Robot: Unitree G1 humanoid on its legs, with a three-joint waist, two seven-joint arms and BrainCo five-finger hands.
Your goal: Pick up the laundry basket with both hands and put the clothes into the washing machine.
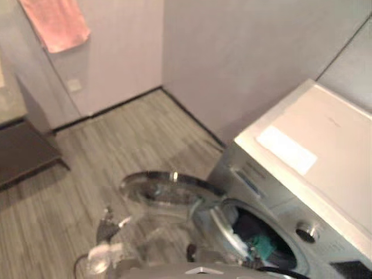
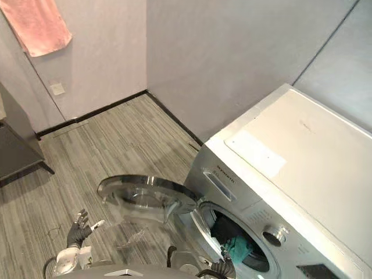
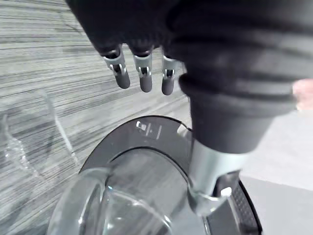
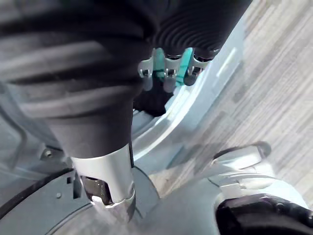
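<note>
Most of the job is looking done: clothes (image 2: 237, 247), teal and dark, are lying inside the washer (image 2: 302, 157), whose door (image 2: 145, 195) is standing wide open. The left hand (image 2: 77, 231) is hanging over the floor beside the door, fingers relaxed, holding nothing. The right hand (image 4: 167, 74) is reaching at the washer's opening by the teal cloth; whether it is gripping anything, I cannot tell. Little is likely remaining beyond pulling clear.

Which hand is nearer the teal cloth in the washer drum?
Right. The right hand is at the open washer, just by the teal cloth; the left hand hangs over the floor beyond the door.
</note>
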